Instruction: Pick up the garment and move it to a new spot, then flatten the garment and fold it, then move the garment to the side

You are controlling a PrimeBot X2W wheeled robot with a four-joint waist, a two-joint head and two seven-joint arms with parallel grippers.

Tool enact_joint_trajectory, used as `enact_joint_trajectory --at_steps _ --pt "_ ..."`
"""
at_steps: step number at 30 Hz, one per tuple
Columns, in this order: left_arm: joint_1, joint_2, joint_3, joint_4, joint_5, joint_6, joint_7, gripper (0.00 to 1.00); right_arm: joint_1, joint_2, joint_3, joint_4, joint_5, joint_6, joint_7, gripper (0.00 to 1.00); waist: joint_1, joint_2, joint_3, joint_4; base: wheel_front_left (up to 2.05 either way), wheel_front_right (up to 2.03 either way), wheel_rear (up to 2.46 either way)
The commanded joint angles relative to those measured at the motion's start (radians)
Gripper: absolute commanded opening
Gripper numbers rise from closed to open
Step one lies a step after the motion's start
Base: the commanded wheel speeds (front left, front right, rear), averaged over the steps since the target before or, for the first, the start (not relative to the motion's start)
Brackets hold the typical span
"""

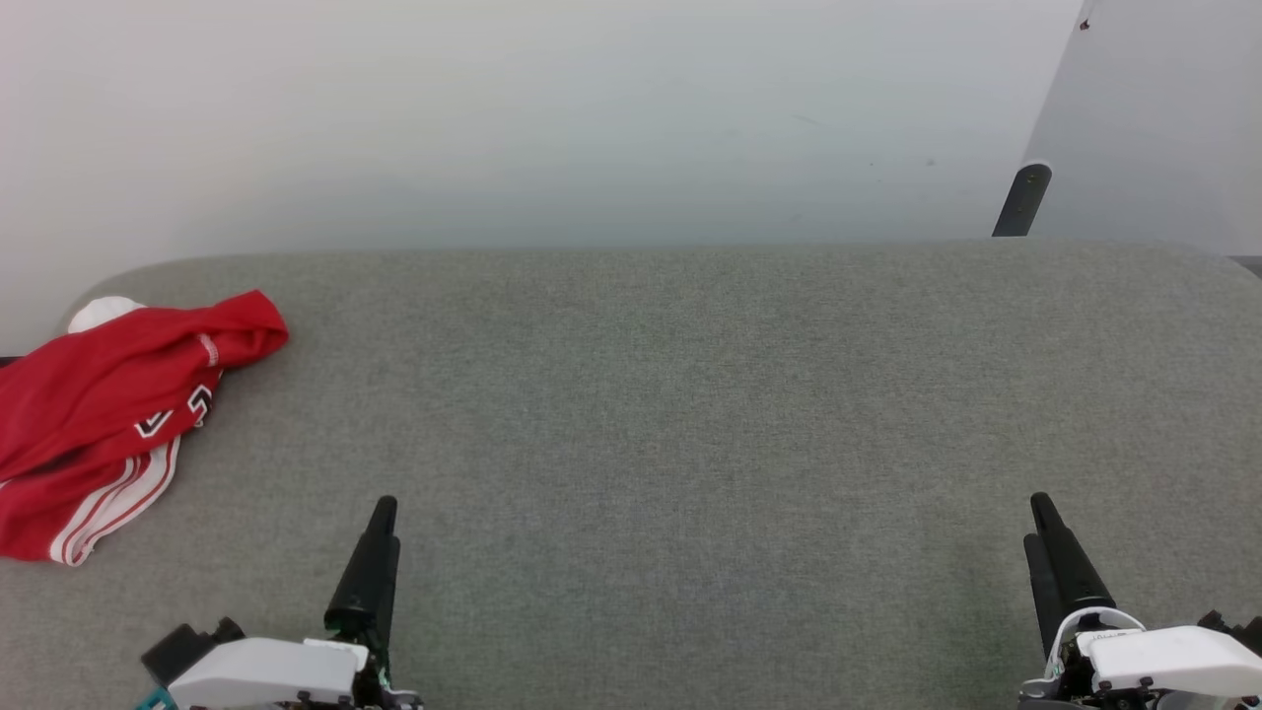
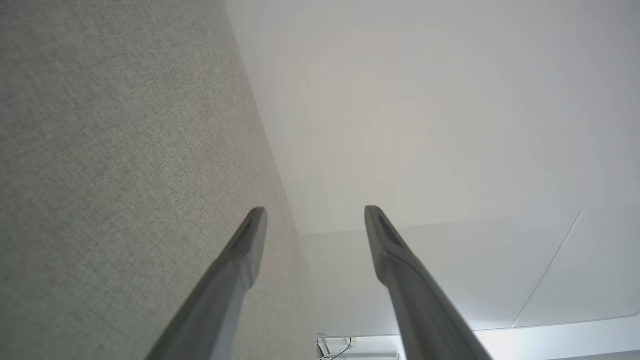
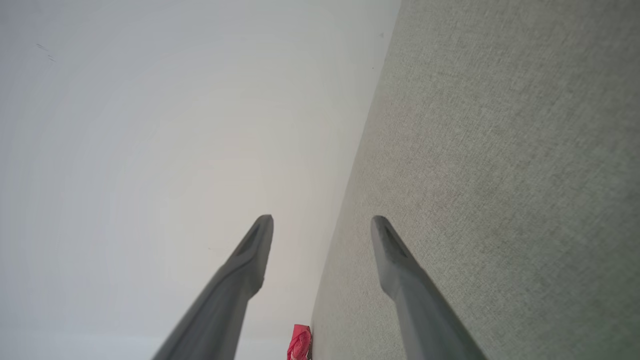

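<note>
Very early in the task, by the look of it. The garment [image 1: 118, 414] lies crumpled at the far left end of the grey table [image 1: 690, 394], with a white sleeve, striped trim and a scrap of black print showing. I'd call it untouched: no lift, no flattening, no fold, no move to the side, so every step is left to do. The left gripper [image 2: 315, 212] hovers over the table's near edge, fingers spread wide with nothing between them. The right gripper [image 3: 322, 220] hangs over the same near edge, toward the table's right end, jaws apart and empty too. The count: one garment, one table, two grippers.
</note>
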Motion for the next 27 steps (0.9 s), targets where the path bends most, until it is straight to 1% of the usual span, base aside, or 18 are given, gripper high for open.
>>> enact_joint_trajectory --at_steps 1,7,16,27 --pt "-0.015 0.015 -0.010 -0.022 0.029 0.002 -0.010 1.00 -0.025 -0.006 0.005 -0.015 -0.030 0.000 -0.010 1.00 0.0000 0.0000 0.000 0.000 0.00 0.00 0.00" --pt "-0.018 0.042 -0.034 -0.028 0.125 0.018 -0.058 1.00 -0.034 -0.009 0.007 -0.014 -0.142 0.000 -0.028 1.00 0.0000 0.0000 -0.001 -0.002 0.00 0.00 0.00" --pt "-0.025 0.094 -0.077 -0.027 0.312 0.059 -0.119 1.00 -0.043 -0.007 -0.005 -0.025 -0.377 0.000 -0.050 1.00 0.0000 0.0000 -0.002 -0.003 0.00 0.00 0.00" --pt "-0.030 0.133 -0.126 -0.030 0.537 0.098 -0.163 1.00 -0.046 0.000 -0.012 -0.050 -0.642 0.000 -0.078 1.00 0.0000 0.0000 -0.002 -0.006 0.00 0.00 0.00"
